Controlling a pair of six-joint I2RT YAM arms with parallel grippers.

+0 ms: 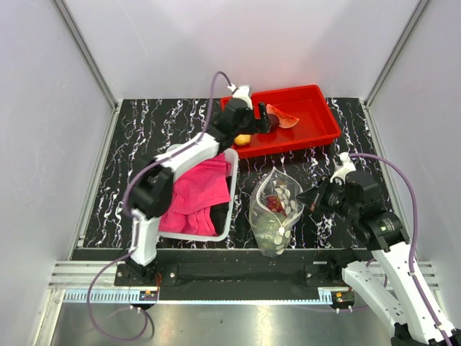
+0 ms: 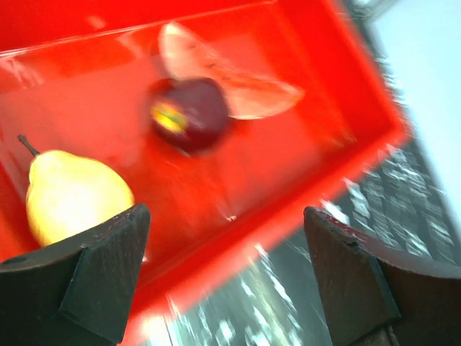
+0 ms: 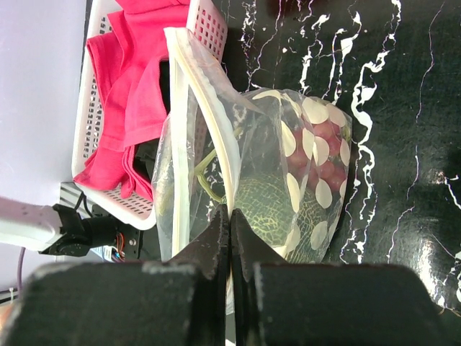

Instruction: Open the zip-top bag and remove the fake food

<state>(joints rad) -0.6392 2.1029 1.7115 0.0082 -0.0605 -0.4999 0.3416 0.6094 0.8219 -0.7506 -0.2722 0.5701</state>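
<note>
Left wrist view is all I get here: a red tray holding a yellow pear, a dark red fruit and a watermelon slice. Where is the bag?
Observer: The zip-top bag sits on the table between the white basket and the right arm.
Reviewer: Is anything holding it?
Observer: The right gripper is shut on its zip rim.
Reviewer: Is it empty?
Observer: No, a green melon and grapes are inside.
</note>
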